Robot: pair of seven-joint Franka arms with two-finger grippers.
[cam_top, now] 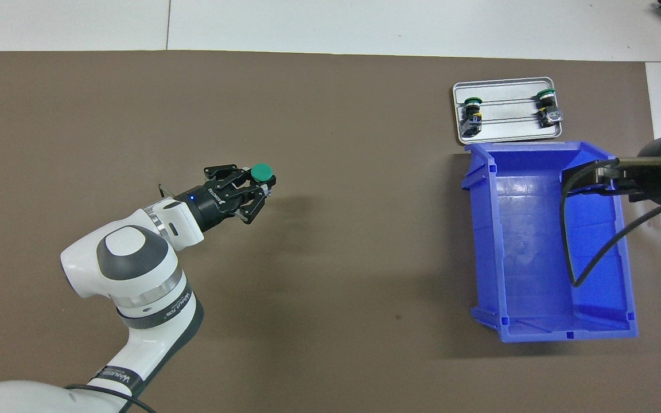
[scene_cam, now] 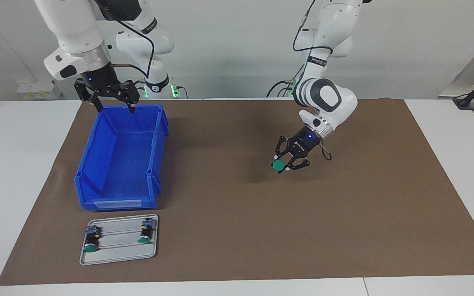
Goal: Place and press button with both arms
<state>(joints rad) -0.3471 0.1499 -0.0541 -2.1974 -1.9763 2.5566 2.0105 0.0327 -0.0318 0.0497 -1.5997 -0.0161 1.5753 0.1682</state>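
Lowering the button [scene_cam: 278,165], pinched in the left pincer [scene_cam: 283,165], gently upright well apart from the blue bin [scene_cam: 97,164] seems best, while the spread right pincer [scene_cam: 115,109] waits over it.

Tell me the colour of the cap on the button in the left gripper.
Green. The button in the left gripper shows its round cap best in the overhead view.

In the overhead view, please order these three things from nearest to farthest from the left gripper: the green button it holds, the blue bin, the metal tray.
1. The button: held in the left gripper itself, over the brown mat.
2. The blue bin: toward the right arm's end of the table.
3. The metal tray: beside the bin, farther from the robots; only slightly farther than the bin's nearest wall.
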